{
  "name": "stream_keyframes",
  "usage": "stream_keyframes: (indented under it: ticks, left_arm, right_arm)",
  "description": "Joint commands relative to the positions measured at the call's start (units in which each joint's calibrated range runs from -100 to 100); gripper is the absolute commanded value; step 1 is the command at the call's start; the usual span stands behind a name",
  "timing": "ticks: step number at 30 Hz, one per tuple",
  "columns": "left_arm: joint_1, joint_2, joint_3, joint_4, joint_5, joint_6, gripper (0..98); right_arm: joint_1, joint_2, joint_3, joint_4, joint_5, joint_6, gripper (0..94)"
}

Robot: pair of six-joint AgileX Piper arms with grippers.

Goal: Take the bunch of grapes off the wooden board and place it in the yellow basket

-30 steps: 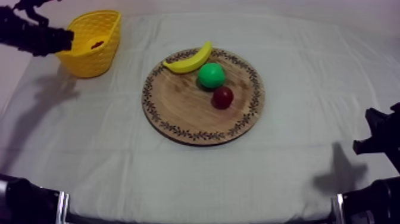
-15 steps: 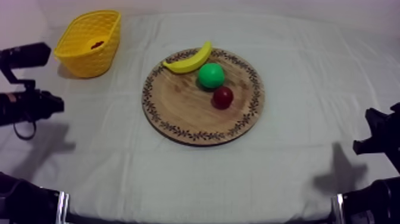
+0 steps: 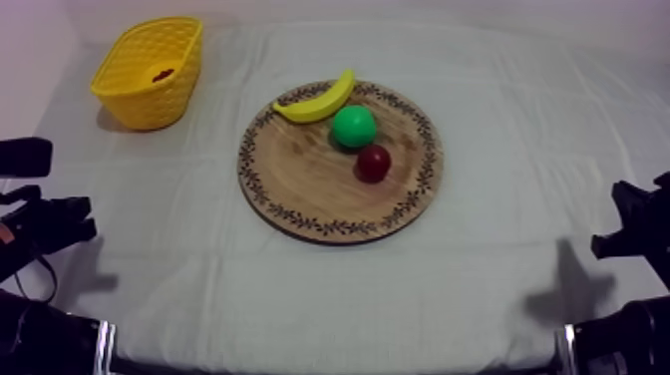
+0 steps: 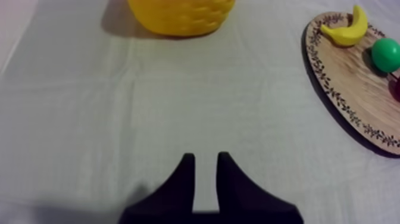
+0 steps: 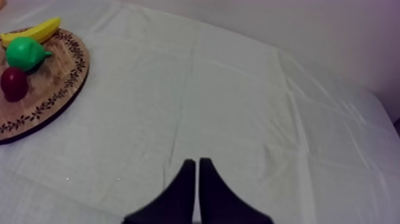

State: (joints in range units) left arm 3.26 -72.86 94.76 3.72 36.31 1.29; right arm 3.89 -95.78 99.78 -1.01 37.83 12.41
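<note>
The left end effector (image 4: 205,159) hovers over the table (image 4: 89,119), fingers slightly apart with bare cloth between them. The right end effector (image 5: 197,162) has its fingers pressed together. Farther out, the wooden board (image 3: 299,189) carries the banana (image 3: 319,100), pear (image 5: 24,52) and small red fruit (image 5: 13,83). The right wrist view brings out the pear's tapered end, which looks round from above. Beyond, the left wrist view meets the outer wall of the yellow basket (image 4: 178,15). The top view looks inside it, where the bunch of grapes (image 3: 162,74) lies as a dark red patch.
</note>
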Motion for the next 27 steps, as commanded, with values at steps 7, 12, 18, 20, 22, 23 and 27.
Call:
stream_keyframes:
  ticks: [7, 12, 18, 20, 22, 23, 27]
  left_arm:
    - [-0.4, -9.9, 2.9, -0.55, -0.1, -0.2, 5.0]
    - [-0.4, -12.9, 3.3, -1.87, -0.2, -0.1, 1.0]
    - [0.1, -17.1, 3.7, -4.01, -1.0, 0.5, 0.1]
    - [0.2, -18.2, 3.9, -4.3, -1.3, 0.4, 0.1]
    - [0.2, -19.1, 4.0, -4.48, -1.5, 0.3, 0.0]
    - [0.2, -19.6, 4.0, -4.55, -1.6, 0.3, 0.0]
    - [0.5, -21.2, 4.1, -4.68, -1.8, 0.1, 0.0]
  right_arm:
    - [0.0, 0.0, 0.0, 0.0, 0.0, 0.0, 0.3]
    - [0.0, 0.0, 0.0, 0.0, 0.0, 0.0, 0.3]
    - [0.0, 0.0, 0.0, 0.0, 0.0, 0.0, 0.3]
    - [0.0, 0.0, 0.0, 0.0, 0.0, 0.0, 0.3]
    - [0.0, 0.0, 0.0, 0.0, 0.0, 0.0, 0.3]
    - [0.0, 0.0, 0.0, 0.0, 0.0, 0.0, 0.3]
    - [0.0, 0.0, 0.0, 0.0, 0.0, 0.0, 0.3]
